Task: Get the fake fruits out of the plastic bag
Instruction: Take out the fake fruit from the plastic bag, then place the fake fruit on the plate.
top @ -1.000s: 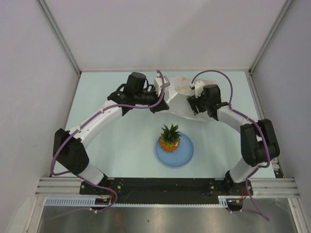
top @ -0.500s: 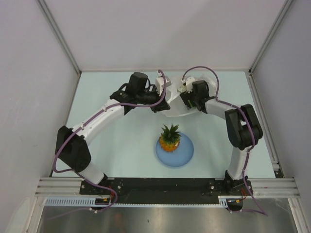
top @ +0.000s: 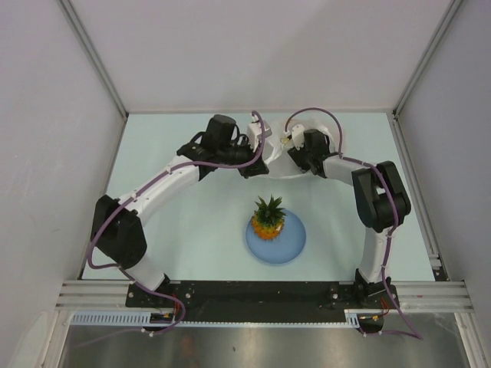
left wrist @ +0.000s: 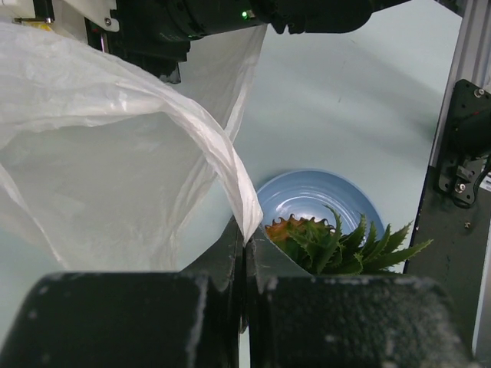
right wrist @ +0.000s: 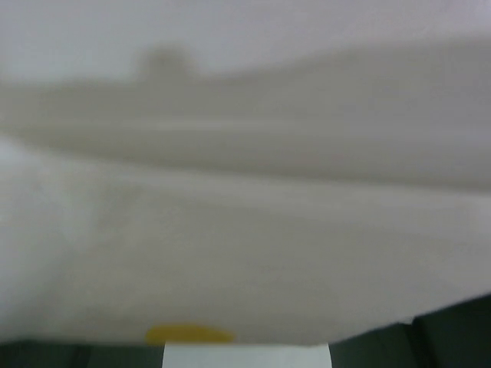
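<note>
The white plastic bag lies bunched at the back of the table between my two grippers. My left gripper is shut on the bag's rim and holds the mouth up and open. My right gripper is pushed into the bag from the right, and its fingers are hidden by the film. The right wrist view is filled with blurred white bag with a small yellow patch low down. One fake fruit, the orange pineapple with a green crown, stands outside on the blue plate.
The round blue plate sits in front of the bag, mid-table. Grey walls close in the back and both sides. The black base rail runs along the near edge.
My right arm has folded in and driven its gripper leftwards into the bag. The bag has drawn together into a smaller bunch. The left gripper keeps its hold on the rim.
</note>
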Available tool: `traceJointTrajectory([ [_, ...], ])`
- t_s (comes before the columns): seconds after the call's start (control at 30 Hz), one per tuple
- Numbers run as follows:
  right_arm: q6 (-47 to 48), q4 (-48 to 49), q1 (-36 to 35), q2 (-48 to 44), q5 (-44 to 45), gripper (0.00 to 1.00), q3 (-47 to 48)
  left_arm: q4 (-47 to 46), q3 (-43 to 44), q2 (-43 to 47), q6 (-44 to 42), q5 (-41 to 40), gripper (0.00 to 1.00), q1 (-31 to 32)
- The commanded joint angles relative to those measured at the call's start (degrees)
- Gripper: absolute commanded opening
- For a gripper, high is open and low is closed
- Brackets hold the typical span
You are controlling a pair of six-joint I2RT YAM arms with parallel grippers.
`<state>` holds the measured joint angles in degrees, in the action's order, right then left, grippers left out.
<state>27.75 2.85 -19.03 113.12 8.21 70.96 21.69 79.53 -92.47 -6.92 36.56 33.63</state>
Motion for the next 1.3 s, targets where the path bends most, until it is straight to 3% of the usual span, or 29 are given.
traceJointTrajectory([
  [0.0, 1.3, -1.2, -0.5, -6.2, -4.9, 0.18, 2.1, -1.0, 2.3, -1.6, -0.4, -0.6, 0.0, 0.2],
  [0.17, -3.7, -7.6, -0.3, -14.1, -11.6, 0.07, 2.0, -1.4, 2.6, -2.4, -0.7, -1.1, 0.0, 0.2],
  [0.53, -7.1, -19.4, 0.0, -33.2, -27.0, 0.06, -3.0, -4.2, 4.7, -3.0, 5.6, -4.0, 0.0, -1.2],
  [0.67, -1.0, -23.3, -1.9, -42.8, -31.5, 0.06, -7.8, -4.4, 5.7, -4.1, 6.6, -4.0, 0.0, -1.8],
  [0.8, 17.4, -28.7, -8.3, -54.9, -32.4, 0.04, -19.8, -4.8, 5.2, -4.4, 8.0, -3.8, 0.0, -2.2],
  [0.87, 21.1, -30.4, -10.1, -60.1, -33.1, 0.04, -23.8, -4.9, 4.9, -4.5, 8.5, -3.3, 0.0, -2.5],
  [1.03, 23.9, -33.5, -12.8, -63.9, -32.8, 0.05, -31.5, -4.8, 4.6, -4.1, 8.9, -2.9, 0.0, -2.8],
  [1.27, 24.0, -26.9, -13.8, -58.7, -33.2, 0.07, -36.0, -5.2, 3.5, -3.6, 9.6, -2.8, 0.0, -3.0],
])
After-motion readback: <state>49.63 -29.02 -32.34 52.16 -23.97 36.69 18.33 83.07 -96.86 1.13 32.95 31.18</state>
